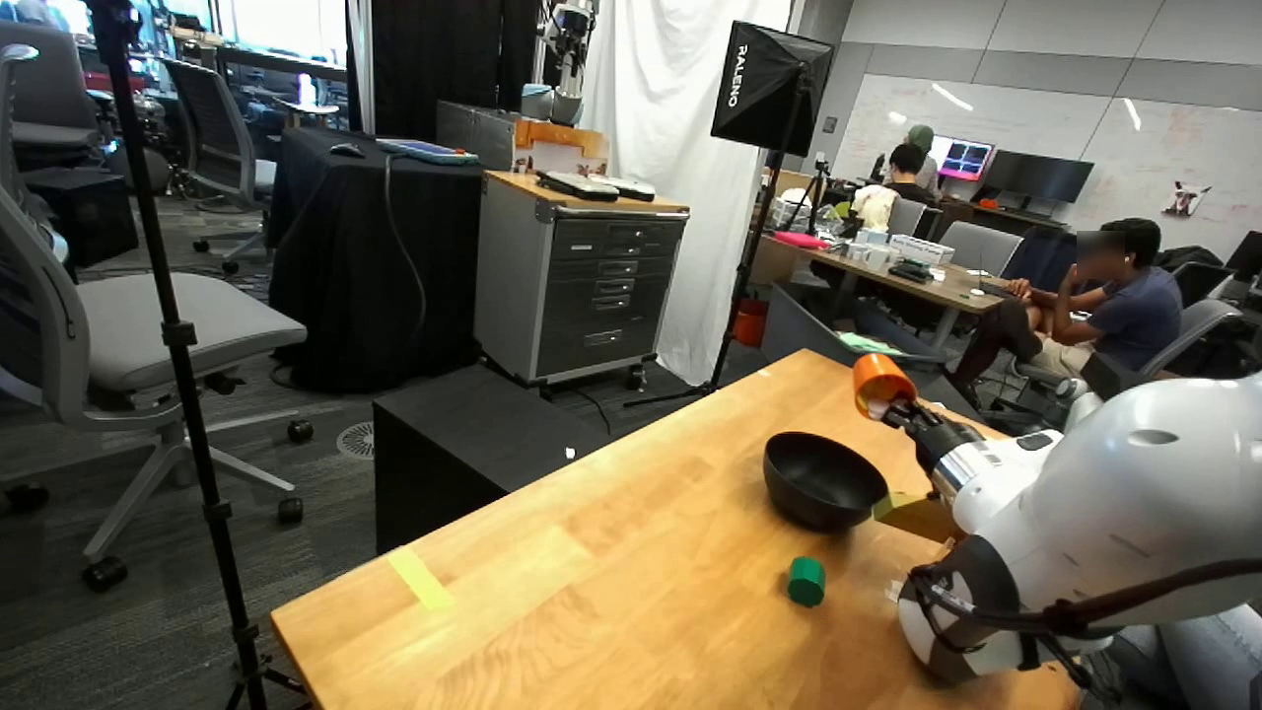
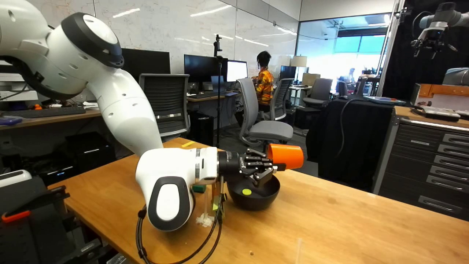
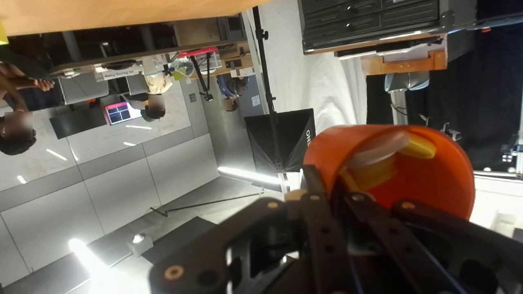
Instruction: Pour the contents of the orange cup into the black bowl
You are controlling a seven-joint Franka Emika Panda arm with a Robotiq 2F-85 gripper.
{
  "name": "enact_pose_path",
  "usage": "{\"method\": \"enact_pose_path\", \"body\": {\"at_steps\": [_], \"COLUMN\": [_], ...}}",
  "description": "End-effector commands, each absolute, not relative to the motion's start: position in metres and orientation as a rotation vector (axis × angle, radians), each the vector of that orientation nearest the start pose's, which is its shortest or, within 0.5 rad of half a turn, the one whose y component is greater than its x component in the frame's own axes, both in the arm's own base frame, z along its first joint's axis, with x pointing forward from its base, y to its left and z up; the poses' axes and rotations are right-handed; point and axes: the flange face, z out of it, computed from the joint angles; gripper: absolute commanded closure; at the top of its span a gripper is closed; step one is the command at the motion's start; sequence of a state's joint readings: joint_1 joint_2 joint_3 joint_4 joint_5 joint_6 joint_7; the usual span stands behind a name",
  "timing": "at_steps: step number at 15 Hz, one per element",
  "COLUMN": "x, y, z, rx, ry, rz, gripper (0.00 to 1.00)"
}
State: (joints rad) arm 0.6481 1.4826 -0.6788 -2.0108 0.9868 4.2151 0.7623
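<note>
The orange cup (image 1: 879, 377) is held in the air on its side, also in an exterior view (image 2: 288, 156). My gripper (image 1: 892, 409) is shut on its wall near the rim (image 2: 274, 163), one finger inside and one outside. In the wrist view the gripper (image 3: 327, 183) grips the cup (image 3: 327, 147), whose mouth faces the camera. Inside lie a whitish piece (image 3: 380, 149) and a yellow piece (image 3: 423, 147). The black bowl (image 1: 804, 503) stands on the table, lower than the cup and offset from it (image 2: 253, 204). A round yellow-green spot (image 2: 246, 191) shows at the bowl.
A small green block (image 1: 806, 582) stands on the wooden table (image 1: 592, 592), also in an exterior view (image 2: 199, 188). A yellow block (image 1: 917, 513) is beside the bowl, near the arm. Yellow tape (image 1: 421, 579) marks the table. Cables (image 2: 183, 256) hang below the wrist.
</note>
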Motion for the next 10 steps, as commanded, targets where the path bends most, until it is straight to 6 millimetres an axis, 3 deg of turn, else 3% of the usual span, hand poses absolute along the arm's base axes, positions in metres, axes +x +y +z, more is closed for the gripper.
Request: {"method": "enact_pose_path", "body": {"at_steps": [1,10], "x": [0.5141,0.5225], "y": [-0.0976,-0.0885], "z": [0.0779,0.0822], "rx": [-2.236,-2.255], "ry": [0.969,0.903], "rz": [-2.539,-2.563], "gripper": [0.99,0.99]}}
